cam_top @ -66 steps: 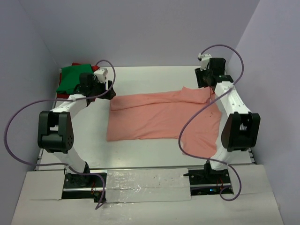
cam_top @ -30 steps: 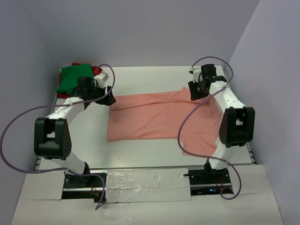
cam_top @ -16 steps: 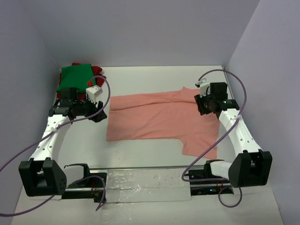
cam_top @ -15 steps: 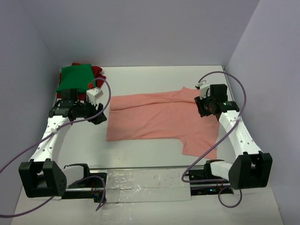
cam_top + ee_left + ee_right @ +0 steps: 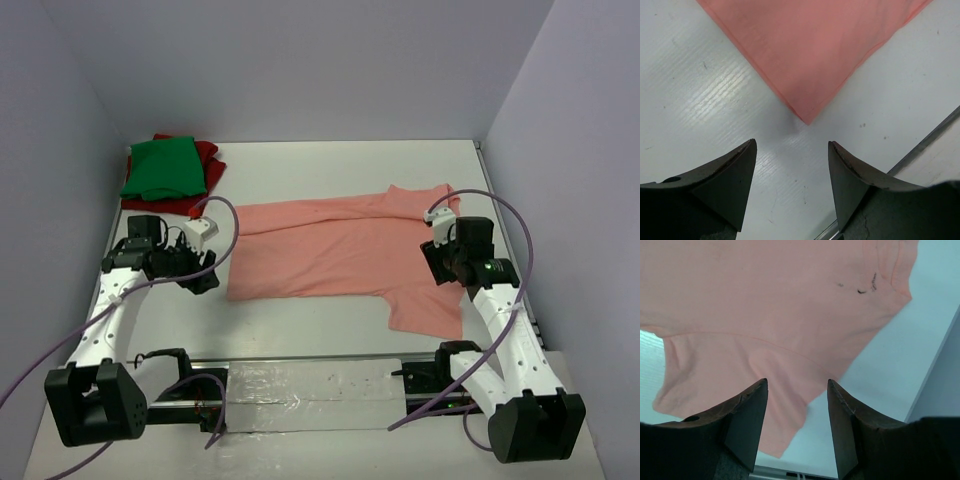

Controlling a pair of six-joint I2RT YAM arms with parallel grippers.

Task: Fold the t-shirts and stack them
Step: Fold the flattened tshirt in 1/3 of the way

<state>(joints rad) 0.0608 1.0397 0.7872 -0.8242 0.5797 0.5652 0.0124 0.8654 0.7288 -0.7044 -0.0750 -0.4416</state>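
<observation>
Top view: salmon-pink t-shirt lies flat across the middle of the counter. One short sleeve points toward the lower right of the frame. The long edge nearest the top of the frame is doubled over into a band.

Green t-shirt is folded in the upper left corner, lying on the dark red t-shirt. Both are apart from the pink one.

My left jaws: released, nothing between them. In the left wrist view they hang over bare counter, just short of the pink shirt's corner.

My right jaws: released, gripping nothing. In the right wrist view they sit above the sleeve. A few small dark marks show on the cloth at upper right.
</observation>
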